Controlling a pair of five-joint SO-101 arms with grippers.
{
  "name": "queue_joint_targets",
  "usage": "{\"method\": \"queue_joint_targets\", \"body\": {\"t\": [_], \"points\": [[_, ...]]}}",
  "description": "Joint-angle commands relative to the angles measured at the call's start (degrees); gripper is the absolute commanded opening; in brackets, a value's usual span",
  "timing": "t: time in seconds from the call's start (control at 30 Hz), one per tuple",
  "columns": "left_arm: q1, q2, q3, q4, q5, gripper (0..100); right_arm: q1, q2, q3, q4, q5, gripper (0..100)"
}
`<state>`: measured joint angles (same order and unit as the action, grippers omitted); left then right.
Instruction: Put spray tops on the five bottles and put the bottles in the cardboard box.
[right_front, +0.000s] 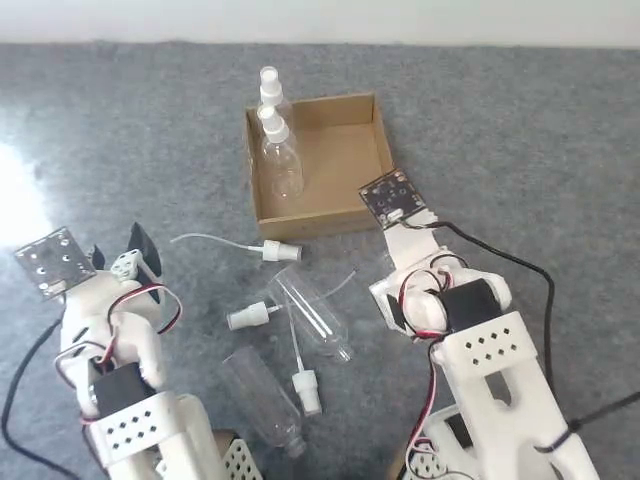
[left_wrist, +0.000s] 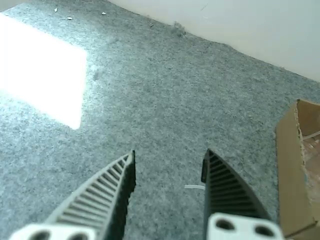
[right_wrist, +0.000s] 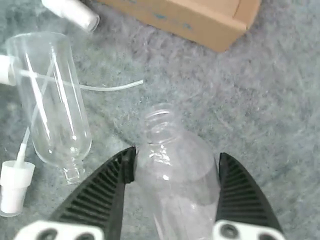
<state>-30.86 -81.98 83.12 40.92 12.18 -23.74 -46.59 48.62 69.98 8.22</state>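
High view: cardboard box (right_front: 310, 222) open side up at the far middle of the grey counter (right_front: 520, 120); two capped bottles (right_front: 283, 165) inside it, in the left-hand part as seen from this camera, spray heads fitted. Nearer the arms, outside the box: clear bottle (right_front: 318, 312) on its side with no top, a thin dip tube (right_wrist: 107, 88) lying across it; second uncapped bottle (right_front: 262, 395) also on its side, closer to the left arm's base. Three loose tops on the counter: first spray top (right_front: 281, 251) just in front of the box, tube trailing leftward; second spray top (right_front: 250, 317) just beside the clear bottle; third spray top (right_front: 307, 388) between the two lying bottles. Right wrist view: right tool (right_wrist: 175, 153) closed on a fifth bottle (right_wrist: 172, 175), jaws against both its sides, threaded neck bare and pointing away from the tool, box corner near. Left wrist view: left tool (left_wrist: 170, 155) about half open over grey counter, box wall off to one side.
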Motion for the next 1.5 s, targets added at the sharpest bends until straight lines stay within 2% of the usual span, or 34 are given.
{"method": "queue_joint_targets", "body": {"t": [0.0,0.13,0.3,0.57,0.77,1.1,1.23,1.47], "points": [[-0.09,-0.53,-0.48,-1.41,-0.18,21,-0.4,-2.68,-0.62,-0.04,-1.67,17.3],[-0.09,-0.53,-0.48,-1.41,-0.18,21,-0.4,-3.91,-0.62,-0.04,-2.64,17.0],[-0.09,-0.53,-0.48,-1.41,-0.18,21,-0.48,-9.36,-0.62,0.04,-9.76,16.9],[-0.09,-0.53,-0.48,-1.41,-0.18,21,-0.57,-17.01,1.41,-0.92,-10.37,16.7],[-0.09,-0.53,-0.48,-1.41,-0.18,21,-0.57,-30.2,13.27,-12.18,-10.37,7.9],[-0.09,-0.53,-0.48,-1.41,-0.18,21,-5.41,-50.51,31.47,-20.7,-10.37,7.8],[-0.09,-0.53,-0.48,-1.41,-0.18,21,-5.23,-57.45,38.59,-25.89,-10.37,7.8],[-0.09,-0.53,-0.48,-1.41,-0.18,21,-5.05,-57.45,46.95,-36.53,-11.08,7.8]]}}
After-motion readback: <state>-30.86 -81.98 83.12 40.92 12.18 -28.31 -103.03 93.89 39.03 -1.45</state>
